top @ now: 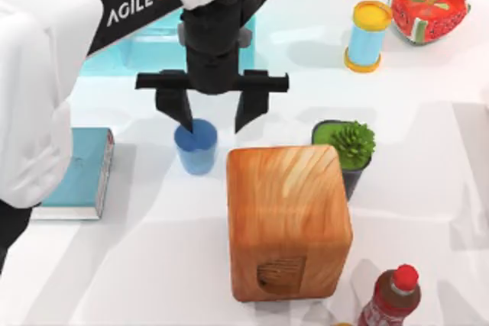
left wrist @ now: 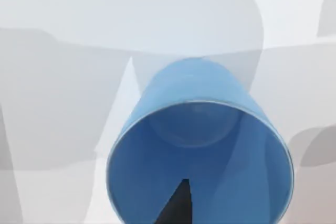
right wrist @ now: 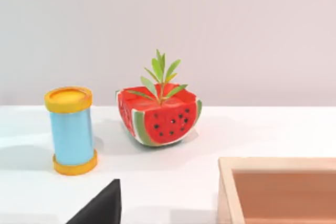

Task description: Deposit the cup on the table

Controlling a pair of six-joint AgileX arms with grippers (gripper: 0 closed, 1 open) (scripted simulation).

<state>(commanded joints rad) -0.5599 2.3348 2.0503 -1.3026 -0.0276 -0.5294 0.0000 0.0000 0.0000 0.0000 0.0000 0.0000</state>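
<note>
The blue cup [top: 196, 147] stands upright on the white table [top: 137, 265], left of the middle. My left gripper [top: 214, 126] hangs right over it, open wide. One black finger [top: 182, 111] dips just inside the cup's rim; the other [top: 250, 106] stands clear to the cup's right. In the left wrist view I look into the cup [left wrist: 199, 150], with a dark fingertip [left wrist: 177, 205] inside its mouth. My right gripper [right wrist: 102, 208] shows as a dark corner in the right wrist view, parked facing the back right of the table.
A tall wooden box [top: 286, 219] stands just right of the cup, with a potted plant [top: 348, 146] behind it. A teal book [top: 80, 173] lies at the left. At the back right are a yellow-lidded light-blue cylinder [top: 367, 36] and a watermelon piece [top: 428, 9]. A red bottle [top: 391, 295] stands front right.
</note>
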